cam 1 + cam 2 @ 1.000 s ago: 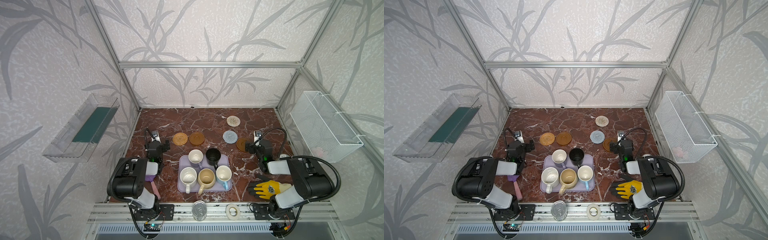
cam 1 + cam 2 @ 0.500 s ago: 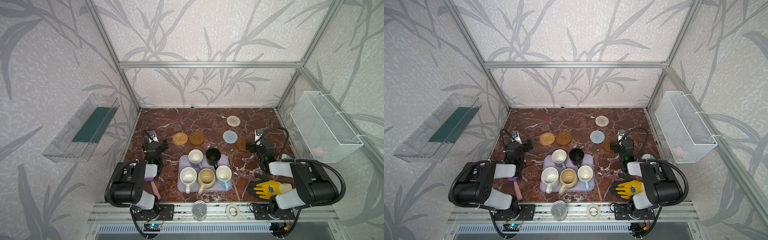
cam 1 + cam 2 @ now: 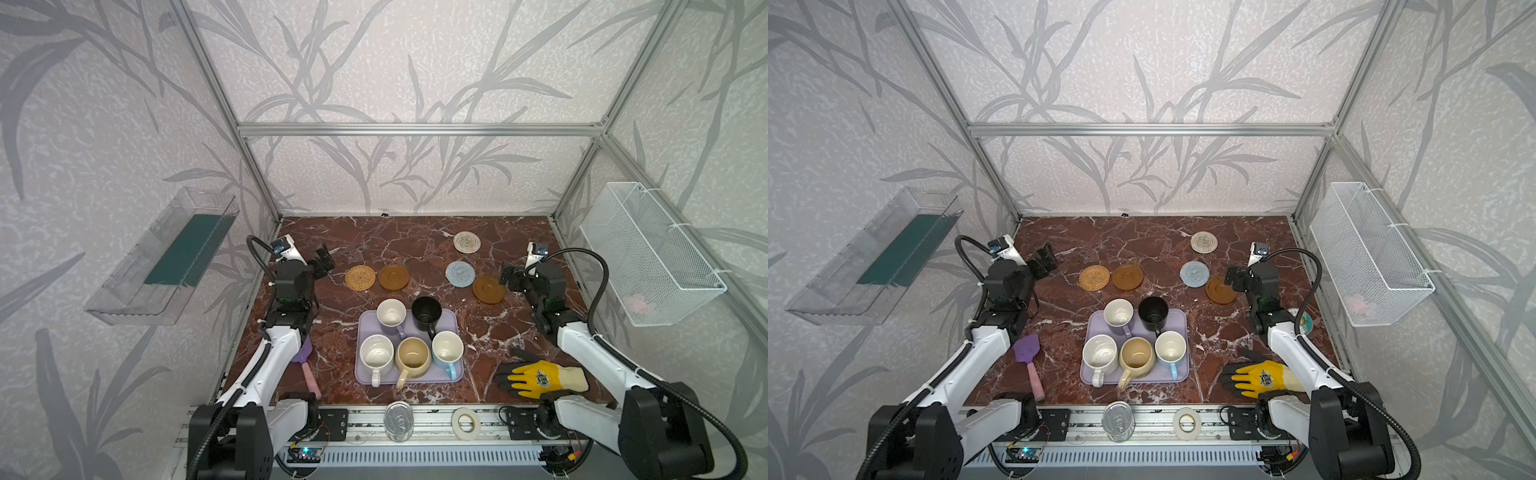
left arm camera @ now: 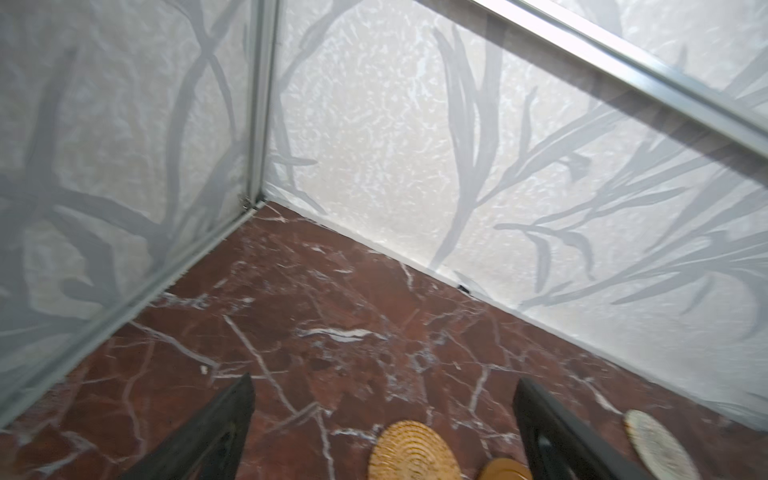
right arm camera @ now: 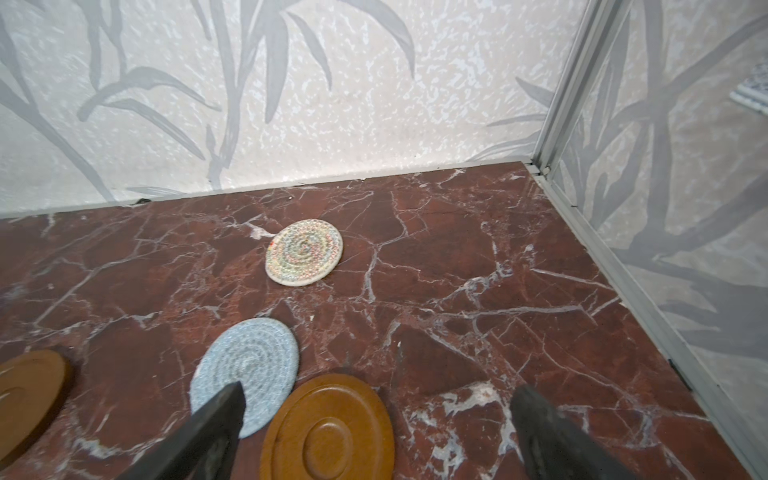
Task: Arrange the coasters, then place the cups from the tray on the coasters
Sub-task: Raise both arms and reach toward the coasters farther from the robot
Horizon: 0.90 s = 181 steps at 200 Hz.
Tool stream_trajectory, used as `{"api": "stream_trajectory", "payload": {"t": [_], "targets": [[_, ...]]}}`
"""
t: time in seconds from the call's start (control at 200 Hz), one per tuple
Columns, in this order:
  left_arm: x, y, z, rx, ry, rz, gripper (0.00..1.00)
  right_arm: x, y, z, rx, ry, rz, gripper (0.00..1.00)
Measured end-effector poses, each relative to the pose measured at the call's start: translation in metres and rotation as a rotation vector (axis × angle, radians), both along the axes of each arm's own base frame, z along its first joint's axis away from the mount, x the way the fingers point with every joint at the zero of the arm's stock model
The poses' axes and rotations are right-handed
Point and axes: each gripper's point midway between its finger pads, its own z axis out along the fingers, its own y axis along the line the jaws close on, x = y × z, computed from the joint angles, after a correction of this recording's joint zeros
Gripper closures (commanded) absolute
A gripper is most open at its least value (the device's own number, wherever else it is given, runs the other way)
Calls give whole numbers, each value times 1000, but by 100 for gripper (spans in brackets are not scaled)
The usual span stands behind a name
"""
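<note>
Five coasters lie on the marble behind the tray: rattan [image 3: 360,277], wooden [image 3: 393,277], grey-blue [image 3: 460,274], a second wooden one [image 3: 489,289] and cream [image 3: 466,242]. The lavender tray [image 3: 452,321] holds the cups: lavender [image 3: 391,312], black [image 3: 427,311], speckled white [image 3: 376,354], beige [image 3: 412,353] and light blue [image 3: 447,348]. My left gripper [image 3: 324,259] hovers open and empty left of the rattan coaster [image 4: 413,451]. Just right of the second wooden coaster [image 5: 328,428], my right gripper [image 3: 508,277] also stands open and empty.
A yellow glove [image 3: 540,376] lies at the front right and a purple spatula [image 3: 306,361] at the front left. On the front rail stand a silver can [image 3: 398,419] and a tape roll [image 3: 466,423]. A wire basket [image 3: 648,253] hangs on the right wall.
Both arms have lifted their grippers; the left gripper has risen away from the rattan coaster and the right gripper from the right-hand wooden coaster. Both stay open. Cups and coasters have not moved.
</note>
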Motion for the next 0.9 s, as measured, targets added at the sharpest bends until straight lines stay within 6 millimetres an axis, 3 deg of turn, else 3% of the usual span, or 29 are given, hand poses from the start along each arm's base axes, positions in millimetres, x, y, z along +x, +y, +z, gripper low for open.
{"api": "stream_trajectory", "payload": {"t": [0.095, 0.25, 0.475, 0.66, 0.905], "targets": [[-1, -16, 12, -105, 29, -73, 1, -3, 10, 7, 70, 19, 37, 1], [1, -35, 13, -199, 103, -159, 1, -3, 33, 14, 166, 70, 104, 1], [2, -57, -21, -211, 279, -244, 1, -6, 101, 19, 170, 133, 271, 1], [-1, -57, -36, -158, 406, -211, 1, -7, 154, 12, 136, 197, 401, 1], [-5, -66, -65, -99, 528, -216, 1, -7, 200, 2, 110, 263, 513, 1]]}}
